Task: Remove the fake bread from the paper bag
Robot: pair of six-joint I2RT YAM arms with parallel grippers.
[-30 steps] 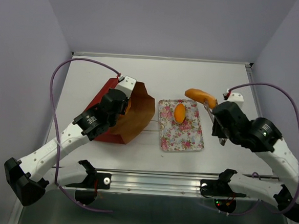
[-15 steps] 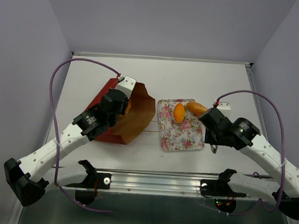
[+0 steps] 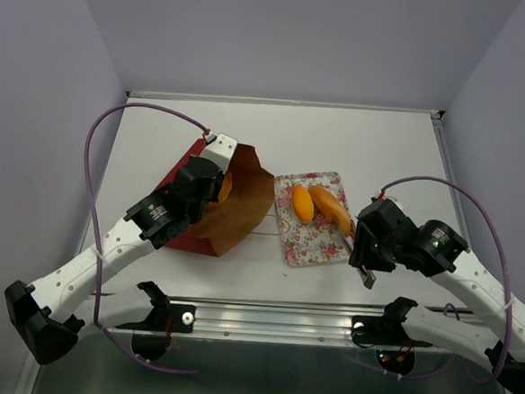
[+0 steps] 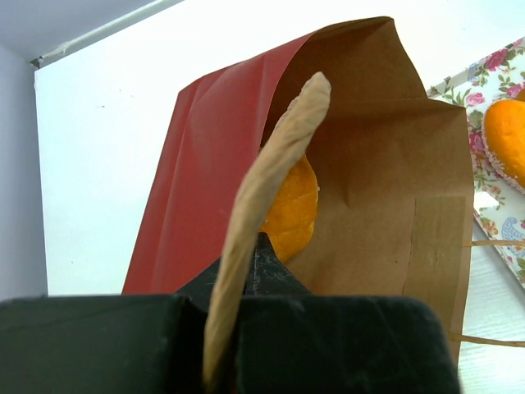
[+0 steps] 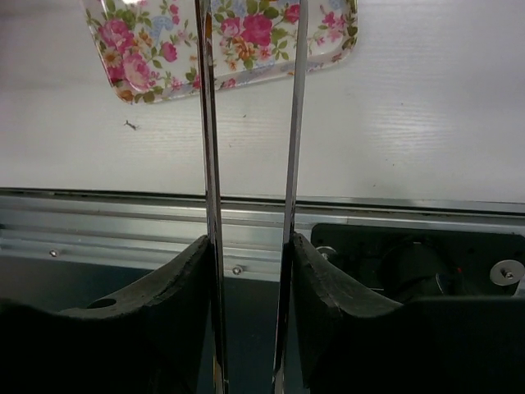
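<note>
The top camera sits high above and behind the arm bases and looks down toward the far wall. It is distant enough to take in the whole table point(image 3: 401, 153), with the paper bag point(image 3: 244, 200) left of the middle and the floral tray point(image 3: 320, 248) beside it. The left wrist camera is very near to the bag and looks over its own dark fingers point(image 4: 275, 275) into the open mouth. A corner of the tray enters at the right border of this view. The right wrist camera looks steeply down between its two thin fingers point(image 5: 206, 123) at the near part of the table. It shows the tray's near edge and the metal rail point(image 5: 123, 226), both shared with the top view.
</note>
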